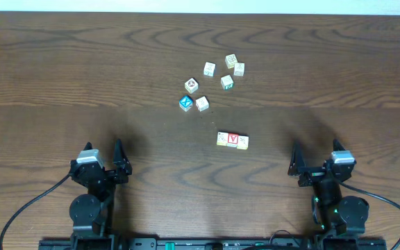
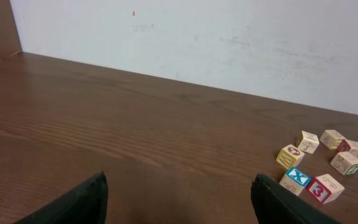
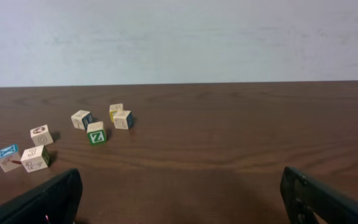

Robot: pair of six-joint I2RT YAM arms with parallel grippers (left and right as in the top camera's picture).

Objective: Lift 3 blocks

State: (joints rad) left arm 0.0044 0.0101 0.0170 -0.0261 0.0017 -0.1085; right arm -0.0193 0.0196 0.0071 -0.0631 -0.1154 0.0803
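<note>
Counter (image 1: 61, 69): dark brown wood with a pronounced wavy grain and a matt finish; a plain white wall (image 2: 229, 37) is seen behind it in the wrist views. Ten small wooden cubes with printed faces are counted in all. Three of them, the blocks (image 1: 232, 140), are laid side by side, touching, in a short row near the centre of the counter, between the two arms and closer to the right one. The red-faced block (image 1: 232, 139), marked with a white letter, is set in the middle, and one of the pale blocks (image 1: 222, 139) with yellowish marks is set at each end. Seven loose cubes (image 1: 227, 82) are scattered farther back, one blue-faced cube (image 1: 185, 103) among them. The left end effector (image 1: 103, 146) and right end effector (image 1: 315, 147) are held near the front edge, jaws spread wide, nothing gripped, well apart from the row.
</note>
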